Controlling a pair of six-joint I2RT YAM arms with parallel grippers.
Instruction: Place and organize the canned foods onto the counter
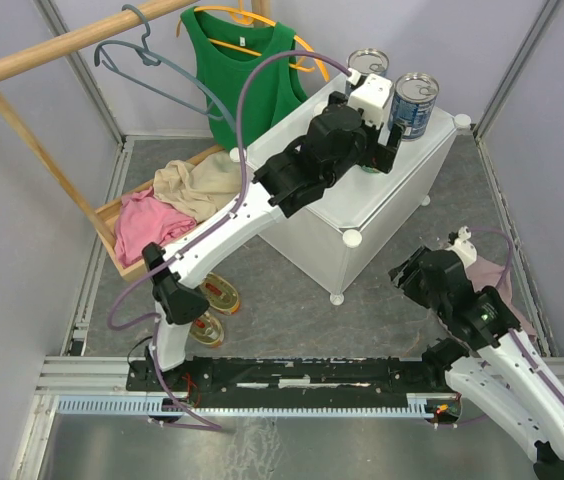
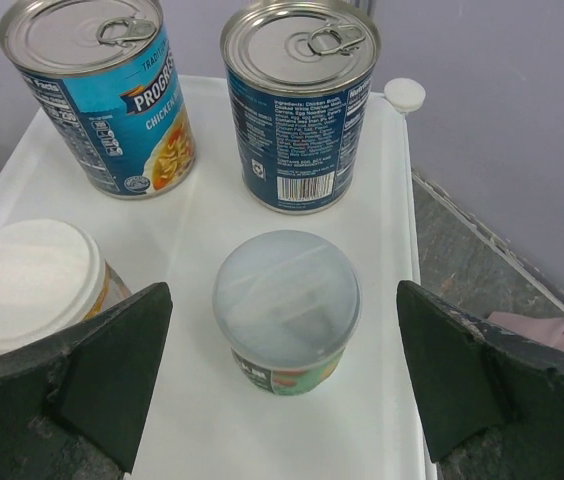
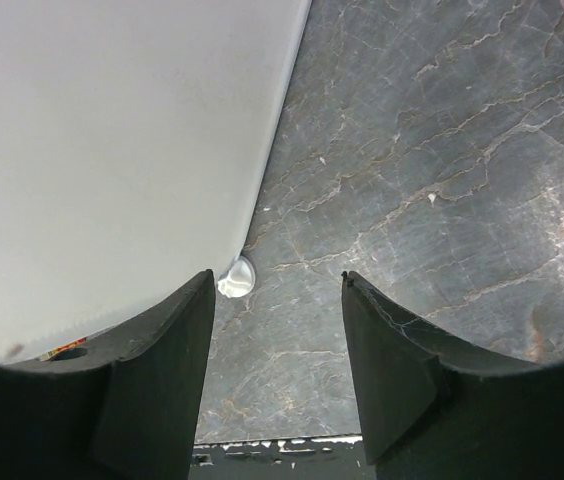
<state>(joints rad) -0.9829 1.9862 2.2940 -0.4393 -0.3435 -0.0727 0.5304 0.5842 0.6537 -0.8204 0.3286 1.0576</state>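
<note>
Two tall blue-label cans (image 1: 367,65) (image 1: 414,103) stand at the far edge of the white counter (image 1: 357,205). In the left wrist view they are the left can (image 2: 102,95) and the right can (image 2: 300,105). My left gripper (image 1: 377,155) is open above the counter top (image 2: 212,230). Its jaws (image 2: 284,375) straddle a small white-lidded can (image 2: 285,305) without touching it. A second small can (image 2: 27,285) stands by the left finger. Two gold oval tins (image 1: 224,294) (image 1: 205,328) lie on the floor by the left arm's base. My right gripper (image 1: 414,272) (image 3: 277,330) is open and empty over the floor.
A wooden tray of clothes (image 1: 177,200) sits left of the counter, under a wooden rack with a green top (image 1: 242,70) on a hanger. A pink cloth (image 1: 487,270) (image 2: 547,330) lies right of the counter. The counter's wall (image 3: 112,150) and foot (image 3: 235,277) are close to my right gripper.
</note>
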